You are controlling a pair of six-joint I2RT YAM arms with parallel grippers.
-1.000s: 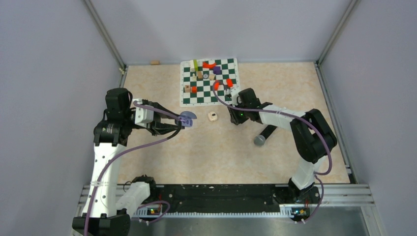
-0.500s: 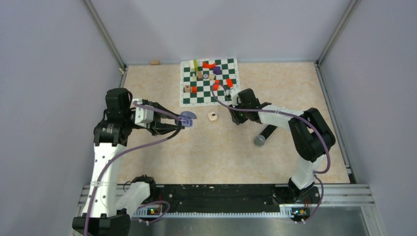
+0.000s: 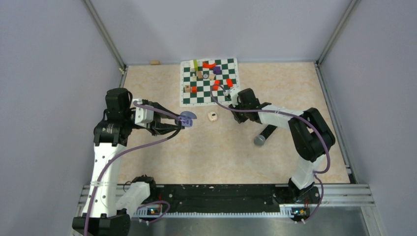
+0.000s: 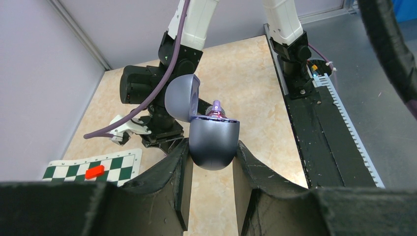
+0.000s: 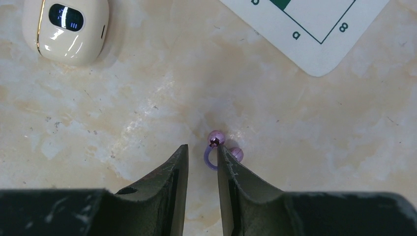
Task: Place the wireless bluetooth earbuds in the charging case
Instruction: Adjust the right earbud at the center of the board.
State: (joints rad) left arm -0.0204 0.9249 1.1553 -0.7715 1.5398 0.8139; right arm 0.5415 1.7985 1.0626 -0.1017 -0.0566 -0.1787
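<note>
A: Right jaws?
B: Narrow, nothing gripped. I see the earbud [image 5: 215,146] on the bench [image 5: 123,103] just ahead, partly inside their gap, slanting right.
A: Case?
B: My left jaws clamp the charging case [image 4: 214,142], lid open, well apart.

So we've got the left gripper [image 3: 180,123] at centre-left clamped on the purple charging case [image 3: 188,118]. Just right of that, a little cream gadget [image 3: 212,116] sits on the table [image 3: 196,157]. The right arm [image 3: 275,117] reaches toward the lower right corner of the chessboard mat [image 3: 199,97], and a black microphone [image 3: 262,136] lies below the arm.
</note>
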